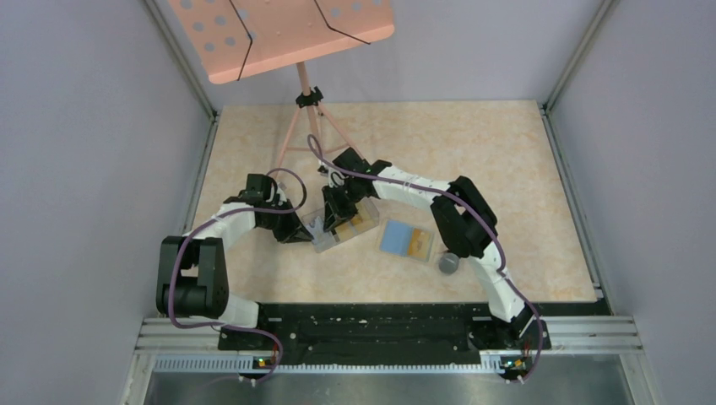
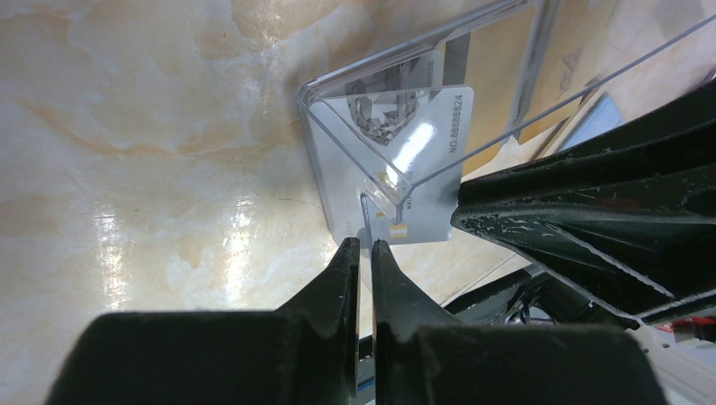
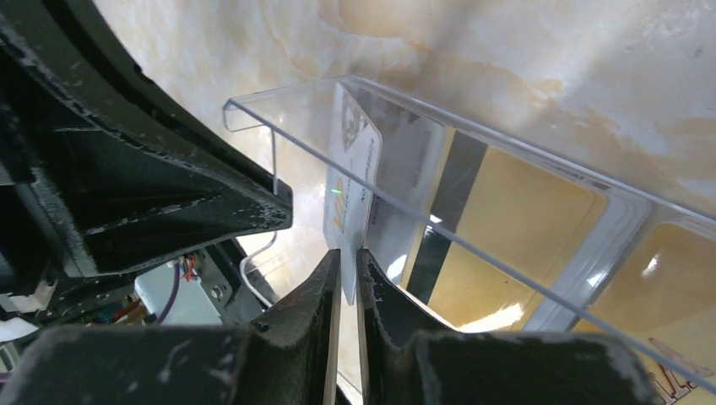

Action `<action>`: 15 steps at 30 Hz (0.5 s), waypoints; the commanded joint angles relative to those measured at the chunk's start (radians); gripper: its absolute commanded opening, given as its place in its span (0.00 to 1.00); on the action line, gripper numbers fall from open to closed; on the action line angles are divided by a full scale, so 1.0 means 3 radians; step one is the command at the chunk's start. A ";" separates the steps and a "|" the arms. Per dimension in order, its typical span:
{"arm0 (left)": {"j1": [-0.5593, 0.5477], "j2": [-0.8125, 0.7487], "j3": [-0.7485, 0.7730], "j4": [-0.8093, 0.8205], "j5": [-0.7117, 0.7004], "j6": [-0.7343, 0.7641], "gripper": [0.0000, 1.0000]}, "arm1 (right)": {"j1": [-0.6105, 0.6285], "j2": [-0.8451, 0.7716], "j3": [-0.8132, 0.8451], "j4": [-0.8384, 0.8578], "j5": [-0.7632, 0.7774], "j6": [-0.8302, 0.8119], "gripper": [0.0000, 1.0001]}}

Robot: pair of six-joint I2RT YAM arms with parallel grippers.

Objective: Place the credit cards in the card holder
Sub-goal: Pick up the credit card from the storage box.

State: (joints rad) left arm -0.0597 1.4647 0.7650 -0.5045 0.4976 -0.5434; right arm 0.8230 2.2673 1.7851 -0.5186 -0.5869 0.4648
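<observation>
My right gripper [image 3: 346, 266] is closing on the near short edge of a white card [image 3: 355, 169]. The card stands on edge inside the clear box [image 3: 279, 91], its long axis running straight out from my fingertips. My left gripper [image 2: 365, 253] is pinched almost closed on the box's near wall, which I judge is to steady it.

Beyond the white card, gold cards [image 3: 515, 219] lie flat on the box floor, one showing a dark stripe.

Farther off, the card holder [image 1: 407, 240] lies open on the table just beside the box, to my right and apart from it. It shows light blue inside, with something orange-gold on one half. It lies on the right arm's side, so the move is to lift the white card clear and carry it right.
</observation>
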 commanded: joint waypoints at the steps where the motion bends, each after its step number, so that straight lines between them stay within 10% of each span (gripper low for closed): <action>1: -0.0067 0.0217 -0.0183 -0.0119 -0.0304 0.0170 0.00 | 0.0207 -0.0089 0.0193 0.0031 -0.0188 -0.0053 0.09; 15: -0.0067 0.0192 -0.0205 -0.0126 -0.0308 0.0170 0.00 | 0.0224 0.0100 0.0324 -0.0097 -0.0285 -0.0046 0.11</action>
State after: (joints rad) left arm -0.0605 1.4689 0.7647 -0.4957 0.5083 -0.5404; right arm 0.8749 2.2696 1.8301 -0.5228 -0.6537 0.4614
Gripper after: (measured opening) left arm 0.089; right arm 0.073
